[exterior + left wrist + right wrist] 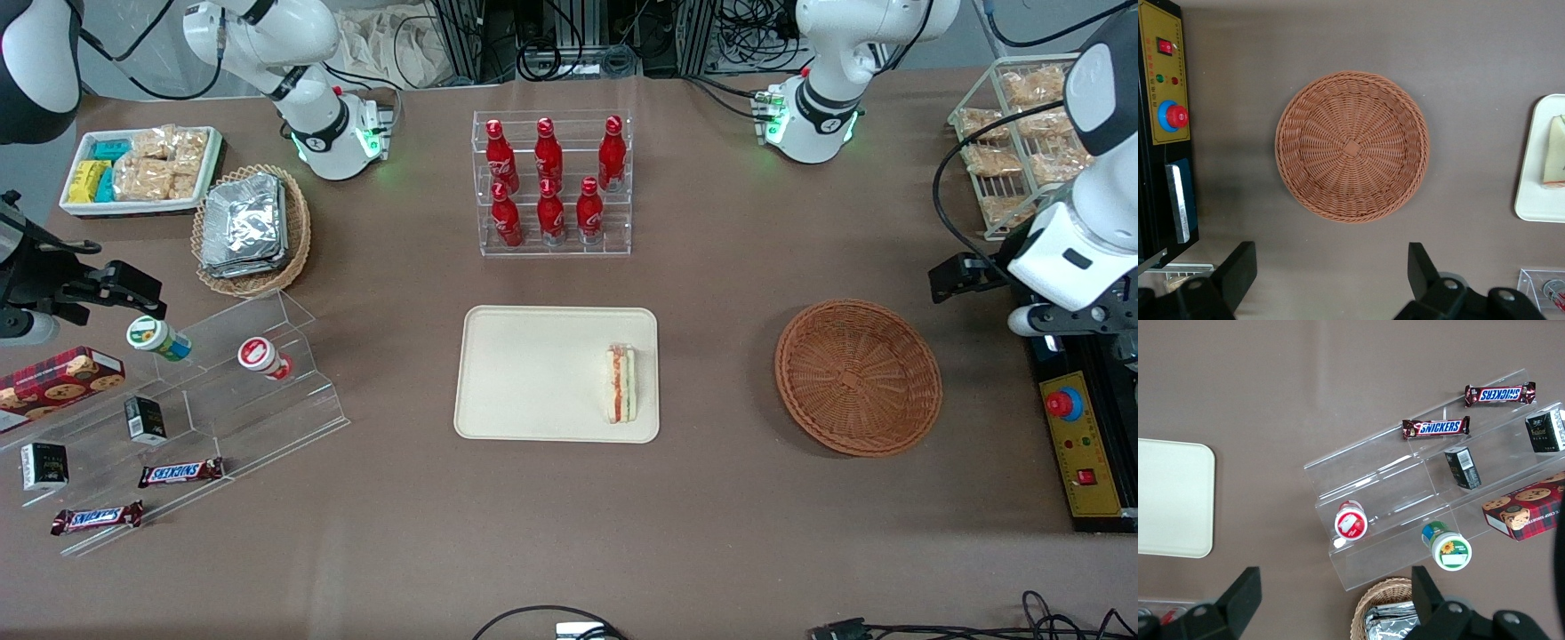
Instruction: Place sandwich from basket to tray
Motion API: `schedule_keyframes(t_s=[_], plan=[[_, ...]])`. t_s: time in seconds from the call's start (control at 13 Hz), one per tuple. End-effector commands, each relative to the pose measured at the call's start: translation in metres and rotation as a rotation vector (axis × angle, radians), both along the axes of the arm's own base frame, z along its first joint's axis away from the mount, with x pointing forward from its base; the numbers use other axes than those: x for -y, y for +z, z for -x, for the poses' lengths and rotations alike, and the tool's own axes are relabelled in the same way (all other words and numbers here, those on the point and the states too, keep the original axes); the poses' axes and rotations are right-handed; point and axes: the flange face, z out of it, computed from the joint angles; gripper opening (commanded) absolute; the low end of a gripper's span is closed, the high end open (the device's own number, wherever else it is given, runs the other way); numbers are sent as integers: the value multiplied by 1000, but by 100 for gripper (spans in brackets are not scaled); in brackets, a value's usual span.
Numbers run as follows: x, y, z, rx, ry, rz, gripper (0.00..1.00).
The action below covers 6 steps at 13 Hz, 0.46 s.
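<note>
Lying on the tray (533, 373), close to the short edge that faces the basket (859, 376), the sandwich (621, 383) shows us its red-orange and green filling layers. We find the basket bare inside (its woven floor is in plain sight from the left wrist view), resting on the brown table (711, 533) toward the working arm's end and well apart from the tray. We see the gripper (1331, 270) held above the table just beside the basket, its two dark fingers (1238, 267) spread wide with nothing between them. A black control box (1080, 444) with a red button sits at the table's edge near the basket. Farther from the front camera than the tray, we note a clear rack of red bottles (551, 182) standing upright.
</note>
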Motion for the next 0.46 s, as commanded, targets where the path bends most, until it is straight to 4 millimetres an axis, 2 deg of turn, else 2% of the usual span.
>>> schedule_keyframes(t_s=[0.0,0.31,0.38], plan=[[1,4,-3,-15,6,-1,100],[0,0,-6,-19,32,-1,100],[3,-7,-11,-27,31,1,100]])
